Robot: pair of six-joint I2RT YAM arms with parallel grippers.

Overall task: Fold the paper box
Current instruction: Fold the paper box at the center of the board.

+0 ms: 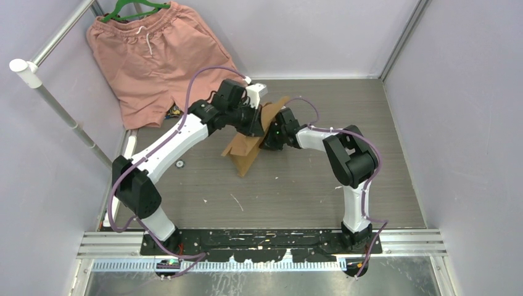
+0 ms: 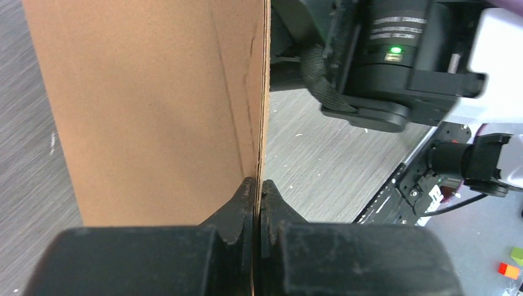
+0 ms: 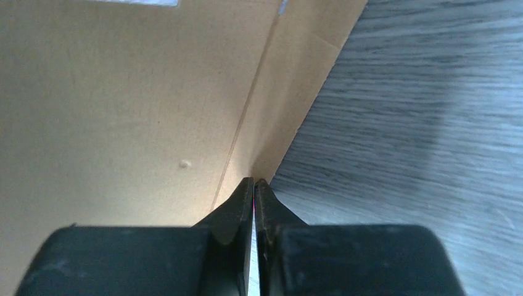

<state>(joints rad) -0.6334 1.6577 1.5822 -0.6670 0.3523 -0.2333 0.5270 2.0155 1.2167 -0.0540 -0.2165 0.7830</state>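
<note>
Top external: shorts beyond paper box

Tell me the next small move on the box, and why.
Probably open the right gripper and keep the left gripper moving to bend the box along the crease. Both grippers are shut on its edges, and it stands half-raised off the table, not yet box-shaped.

Box: plain brown cardboard, matt and slightly fibrous, with pressed crease lines. Table: grey wood-grain surface, matt, flecked with pale scuffs. Gripper fingers: black plastic, dull and worn. Arms: smooth white plastic shells with matt black joints. Shorts: salmon-pink cloth, soft and creased. Pole: smooth silver metal.
</note>
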